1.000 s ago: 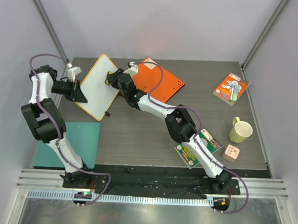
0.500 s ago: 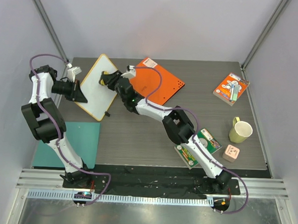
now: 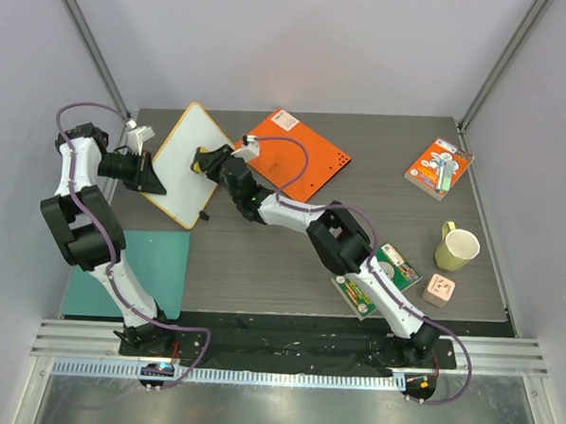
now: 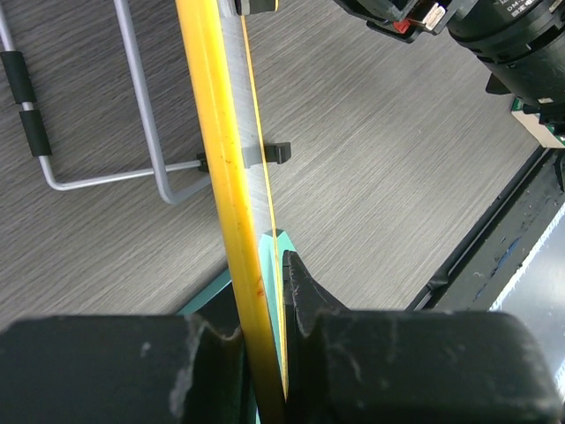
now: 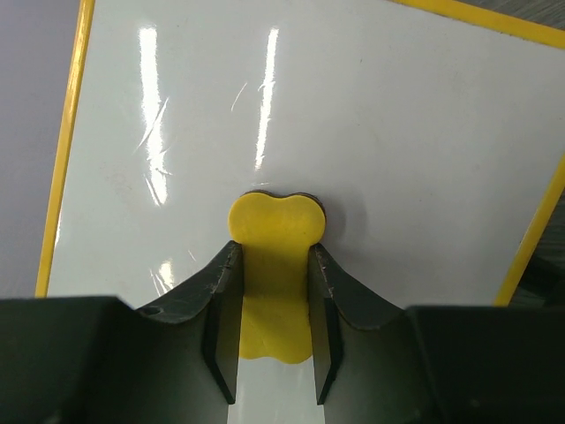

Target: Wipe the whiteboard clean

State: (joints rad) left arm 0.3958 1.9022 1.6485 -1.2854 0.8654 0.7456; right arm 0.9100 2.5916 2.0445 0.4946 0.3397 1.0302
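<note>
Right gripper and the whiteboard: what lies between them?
A yellow eraser, clamped in the right gripper, with its head against the whiteboard; the right wrist view shows it.

Whiteboard (image 5: 371, 115) near edge behind right hand (image 5: 274, 265), beyond the frame

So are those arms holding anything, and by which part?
Right gripper pinches a yellow eraser across its middle; left gripper clamps the whiteboard by its yellow rim.

The left edge of the whiteboard (image 3: 182, 180) is taken by the left gripper (image 3: 157, 179), and its face by the right gripper (image 3: 205, 160), clamped on an eraser (image 5: 274, 238). Its right side is hemmed in by the orange board (image 3: 309, 161). Open table (image 3: 397, 208) is left between that and the mug (image 3: 457, 248)
</note>
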